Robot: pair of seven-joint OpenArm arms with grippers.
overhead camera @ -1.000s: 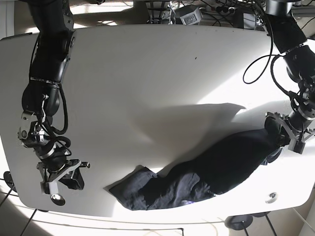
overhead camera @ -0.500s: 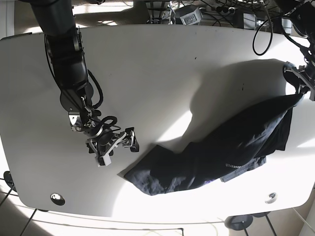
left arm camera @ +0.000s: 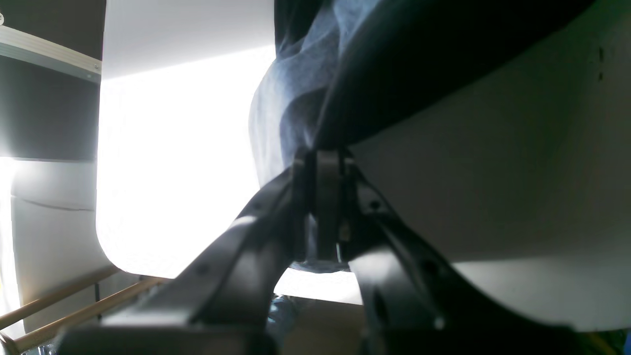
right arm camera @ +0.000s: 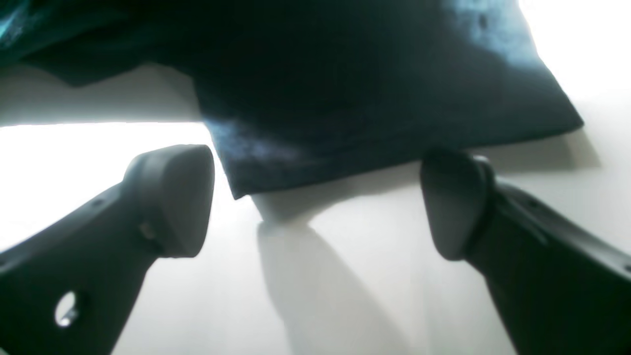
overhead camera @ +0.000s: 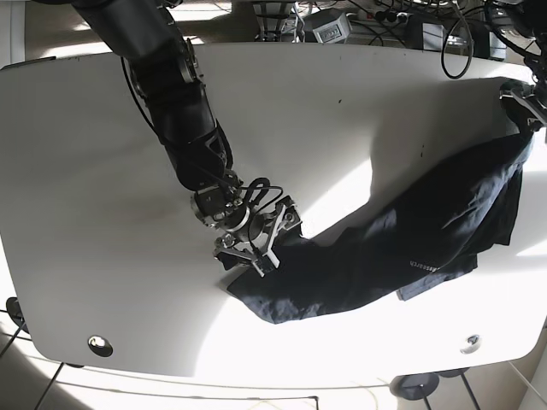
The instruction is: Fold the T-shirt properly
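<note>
Dark shirt (overhead camera: 410,243) stays bunched if your open right gripper (overhead camera: 256,241) misses that corner; left gripper (overhead camera: 523,107) clamps cloth, upper right.

White round-cornered table (overhead camera: 111,145), dark T-shirt (overhead camera: 385,248) lying rumpled on it

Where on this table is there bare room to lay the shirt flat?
The table is bare along the far edge and the whole side behind the right arm. It is crowded near the front: the shirt stretches from the right gripper to the left gripper.
</note>
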